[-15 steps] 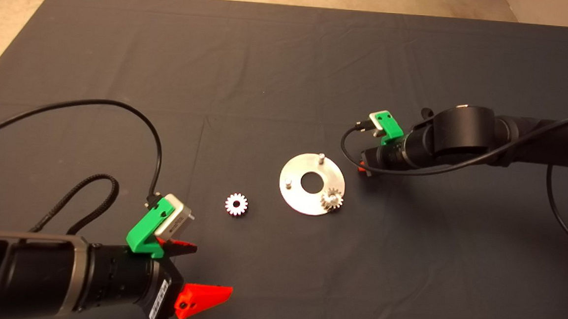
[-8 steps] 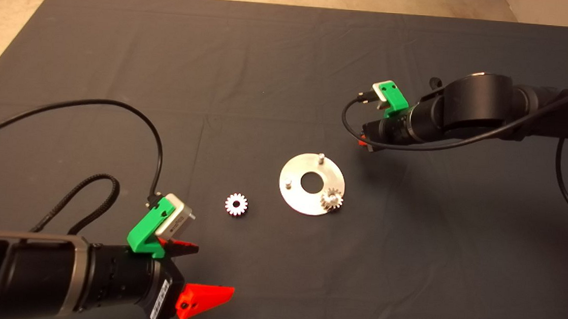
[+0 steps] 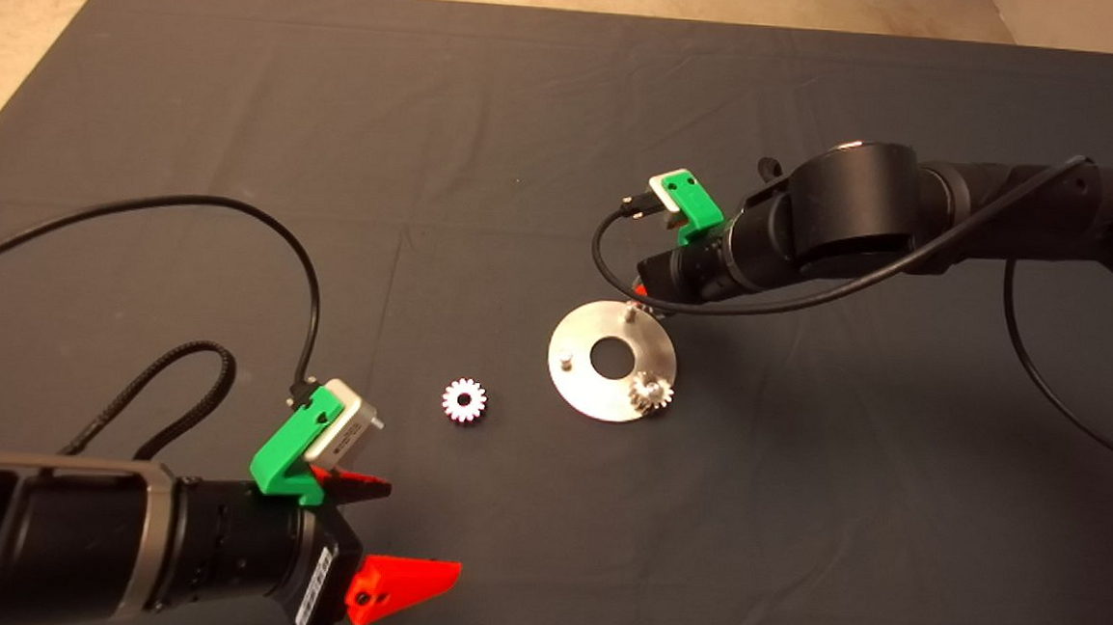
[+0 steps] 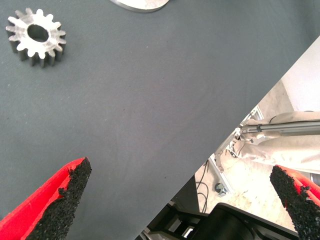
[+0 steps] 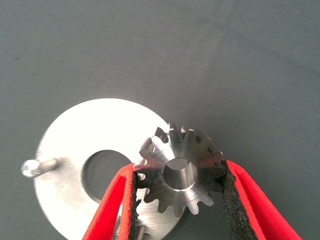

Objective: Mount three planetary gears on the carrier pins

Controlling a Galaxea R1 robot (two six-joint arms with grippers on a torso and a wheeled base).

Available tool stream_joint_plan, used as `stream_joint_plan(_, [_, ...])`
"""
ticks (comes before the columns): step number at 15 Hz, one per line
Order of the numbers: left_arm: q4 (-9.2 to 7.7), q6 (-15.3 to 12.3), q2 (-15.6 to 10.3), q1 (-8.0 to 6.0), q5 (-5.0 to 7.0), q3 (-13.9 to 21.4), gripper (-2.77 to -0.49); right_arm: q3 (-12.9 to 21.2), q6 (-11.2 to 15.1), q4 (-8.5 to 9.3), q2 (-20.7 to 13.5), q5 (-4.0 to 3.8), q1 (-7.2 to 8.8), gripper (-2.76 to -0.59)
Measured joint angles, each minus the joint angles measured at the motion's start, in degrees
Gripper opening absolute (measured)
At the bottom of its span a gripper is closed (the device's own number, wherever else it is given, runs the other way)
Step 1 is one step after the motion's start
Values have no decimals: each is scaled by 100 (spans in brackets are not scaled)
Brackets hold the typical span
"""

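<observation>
The aluminium disc (image 3: 579,383) lies mid-mat with two bare carrier pins (image 3: 630,309) (image 3: 564,358); a dark gear (image 3: 650,393) sits on the third pin. The bright silvery-white gear (image 3: 463,401) lies flat on the mat left of the disc and also shows in the left wrist view (image 4: 36,36). My right gripper (image 3: 642,297) hovers at the disc's far edge by the far pin. In the right wrist view it (image 5: 179,169) is shut on a dark gear (image 5: 195,150) above the disc (image 5: 70,145). My left gripper (image 3: 388,534) is open and empty at the lower left.
The dark mat (image 3: 529,137) covers the table, with pale floor beyond its far edge. A black cable (image 3: 234,211) loops on the mat behind the left arm. The left wrist view looks past the mat's edge at floor and equipment (image 4: 260,150).
My right arm has moved left and toward the disc, bringing its gripper from beside the disc's right rim to over the far pin. The left arm, disc and gears have not moved.
</observation>
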Motion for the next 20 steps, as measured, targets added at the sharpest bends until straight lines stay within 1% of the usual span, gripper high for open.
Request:
stream_joint_plan(1, [0,0,-1,0,-2,0,-64,-11,0,5,-14,-19,0,-242])
stream_joint_plan(2, [0,0,1,0,-2,0,-64,-19,0,69,-15,-52,13,-242])
stream_joint_plan(4, [0,-5,1,0,-2,0,-64,-16,0,281,-17,-44,105,-243])
stream_joint_plan(5, [0,-5,1,1,-2,0,-64,2,0,338,-30,-34,144,-243])
stream_joint_plan(6, [0,-48,6,0,-2,0,-64,11,0,356,-45,-22,173,-243])
stream_joint_plan(8, [0,-65,12,0,-6,0,-64,11,0,369,-44,-24,168,-243])
stream_joint_plan(11, [0,-66,10,0,-6,0,-64,11,-2,369,-22,1,168,-243])
stream_joint_plan(14, [0,-65,10,0,-6,0,-64,0,-5,369,-13,9,165,-243])
stream_joint_plan(16, [2,-60,-10,0,-2,0,-64,-2,-2,372,-15,31,154,-243])
stream_joint_plan(17, [2,-55,-7,0,-2,-1,-64,-6,-2,372,-15,76,154,-243])
stream_joint_plan(18, [2,-41,-15,-17,-2,-2,-64,-7,-5,377,-30,102,153,-243])
stream_joint_plan(19, [2,-38,-45,-47,5,-2,-64,-11,-2,377,-30,105,151,-243])
stream_joint_plan(20, [2,-27,-121,-112,3,-2,-64,-19,-2,377,-28,107,151,-243])
